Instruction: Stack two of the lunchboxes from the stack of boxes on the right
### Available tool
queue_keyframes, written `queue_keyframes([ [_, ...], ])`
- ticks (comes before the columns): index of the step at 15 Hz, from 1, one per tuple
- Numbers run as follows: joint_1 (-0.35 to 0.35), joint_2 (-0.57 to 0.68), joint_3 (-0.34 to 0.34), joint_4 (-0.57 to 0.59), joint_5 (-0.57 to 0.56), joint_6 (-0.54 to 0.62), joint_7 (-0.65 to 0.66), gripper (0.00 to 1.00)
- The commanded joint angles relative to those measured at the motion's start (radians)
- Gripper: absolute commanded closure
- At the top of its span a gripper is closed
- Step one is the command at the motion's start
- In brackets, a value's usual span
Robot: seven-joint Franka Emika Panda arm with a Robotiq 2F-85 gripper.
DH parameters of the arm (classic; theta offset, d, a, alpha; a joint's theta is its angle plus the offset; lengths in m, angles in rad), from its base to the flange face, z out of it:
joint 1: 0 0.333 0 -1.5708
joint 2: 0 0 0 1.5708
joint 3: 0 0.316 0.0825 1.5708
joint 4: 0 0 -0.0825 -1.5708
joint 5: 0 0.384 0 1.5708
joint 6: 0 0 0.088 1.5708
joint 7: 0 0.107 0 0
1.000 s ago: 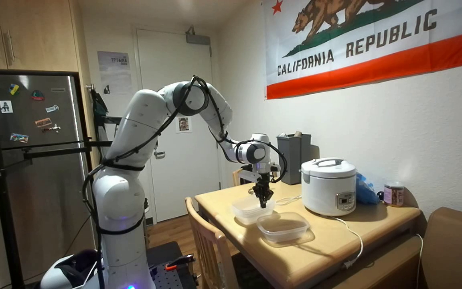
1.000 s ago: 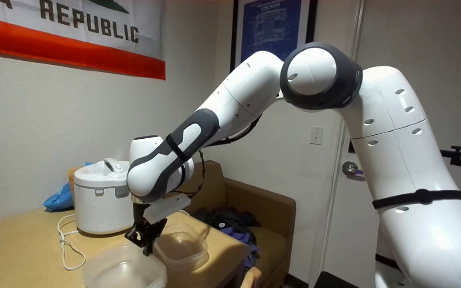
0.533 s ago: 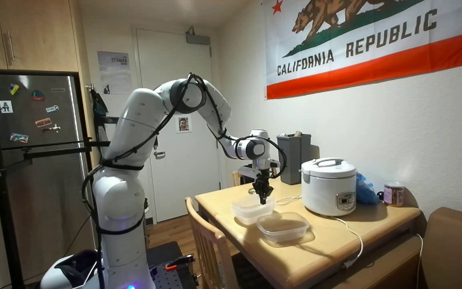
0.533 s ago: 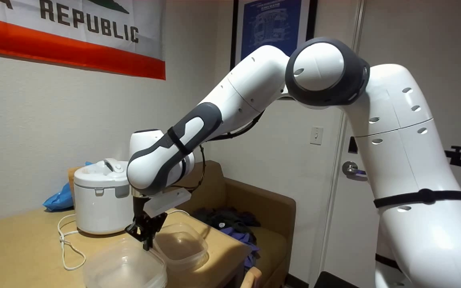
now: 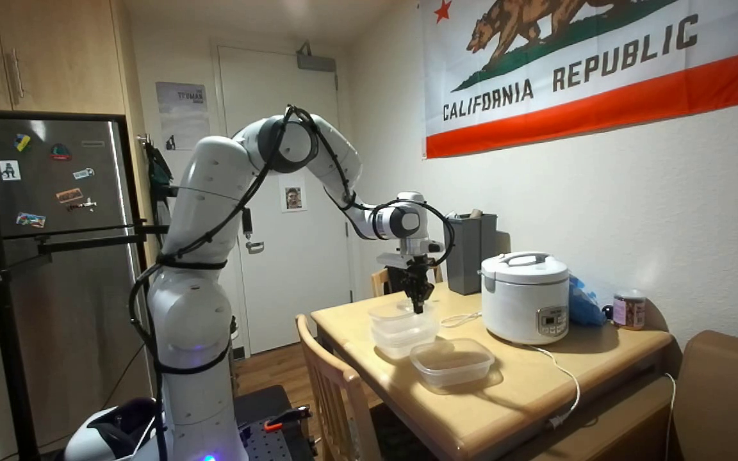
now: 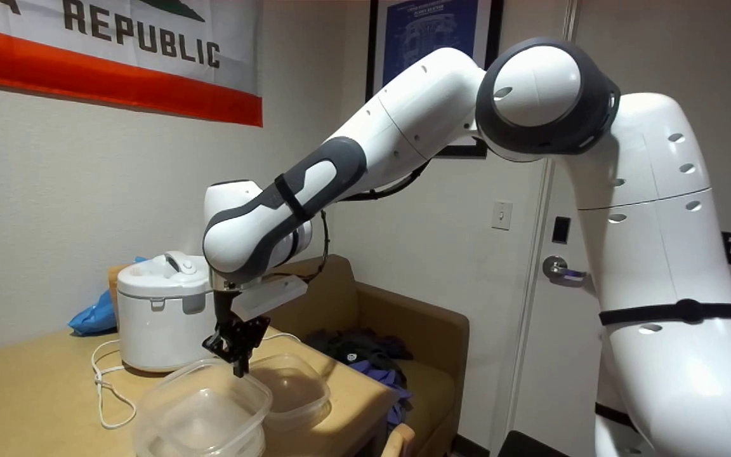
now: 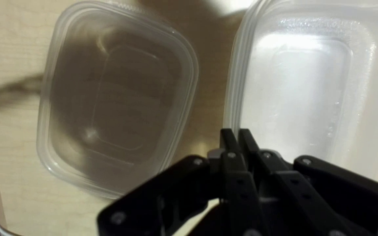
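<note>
"While the arm leans over the counter, give me the count!"

"One rice cooker. One loose lunchbox, flat on the counter. One held lunchbox, up top. And under that, the stack of boxes, just beside the loose one; how many nest in there, I can't tell through the cloudy plastic."

"And the end effector, how wide?"

"Clenched! The fingers are all but together, the rim of the held lunchbox pinched between them. They have it by the edge that faces the loose one, and the box sits raised over the stack! Whether it is wholly clear of the boxes below, I can't make out."

"Any lettering out there?"

"One flag, in both exterior views, and in an exterior view it spells out CALIFORNIA REPUBLIC in full, right above a broad red band! One poster says TRUMAN, with more print I can't catch. One jar near the rice cooker wears a label, and the rice cooker has a panel on its front, but the print on both is too tiny to read."
</note>
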Motion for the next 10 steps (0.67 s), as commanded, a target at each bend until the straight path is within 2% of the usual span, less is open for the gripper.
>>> queue_keyframes([
  [1,-0.005,-0.045,-0.005,-0.027,-0.004,-0.037,0.015,0.98],
  [10,-0.064,-0.095,-0.035,-0.075,0.024,-0.027,0.012,0.98],
])
